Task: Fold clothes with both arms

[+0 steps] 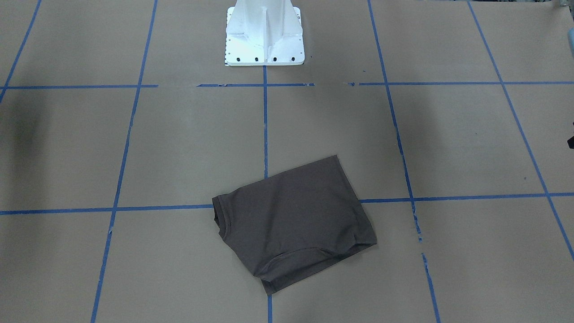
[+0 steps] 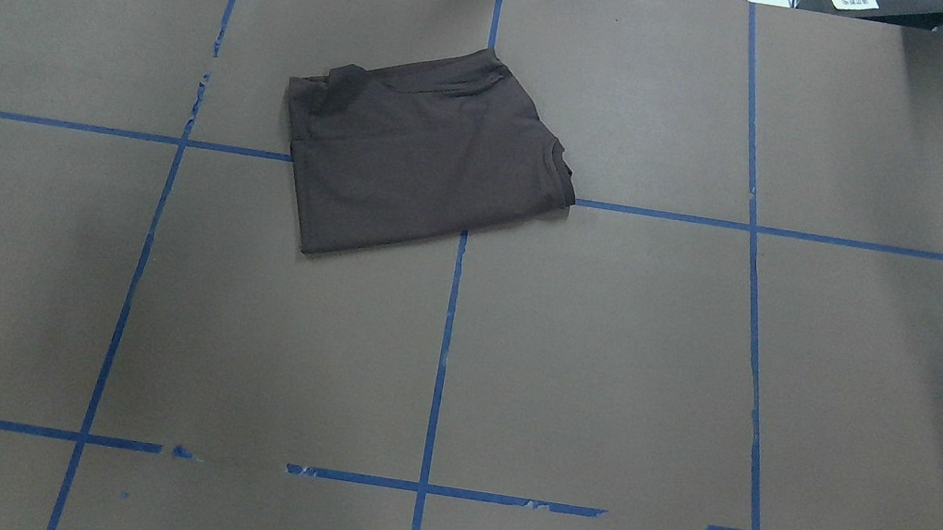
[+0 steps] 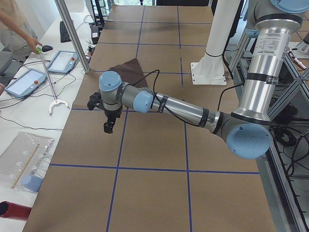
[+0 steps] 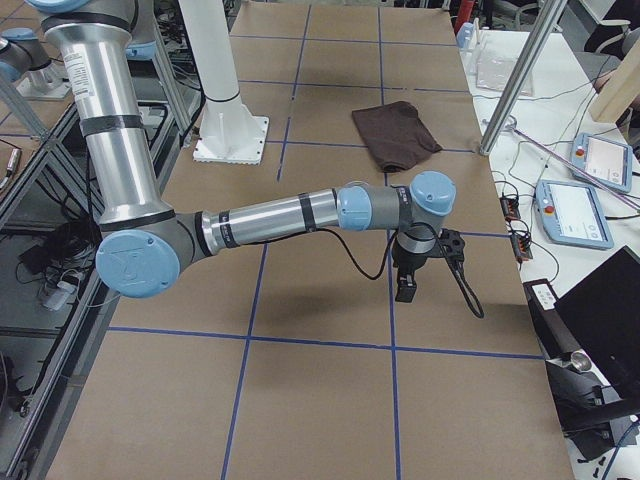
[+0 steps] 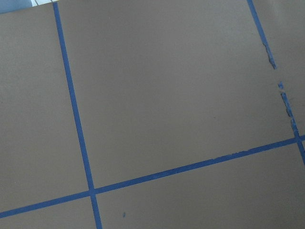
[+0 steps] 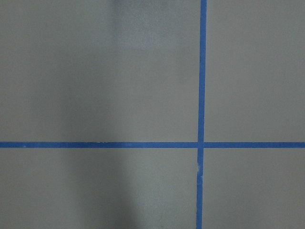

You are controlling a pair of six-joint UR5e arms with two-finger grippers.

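Observation:
The clothes are one dark brown-grey T-shirt [image 1: 293, 220] lying folded into a compact rectangle on the brown paper table, its collar edge toward the robot's right [image 2: 421, 164]. It also shows far off in both side views [image 3: 128, 70] [image 4: 395, 135]. My left gripper [image 3: 108, 126] hangs over bare table well away from the shirt, toward the table's left end. Toward the right end, my right gripper [image 4: 405, 290] hangs the same way. Both show only in the side views, and both are open. The wrist views show only paper and blue tape.
The white pedestal base [image 1: 264, 36] stands at the robot's side of the table. Blue tape lines [image 2: 444, 345] grid the paper. A person's hand holds a grabber tool [image 3: 46, 72] by the operators' bench, beside control tablets [image 3: 24, 82] and a metal post [image 3: 72, 34].

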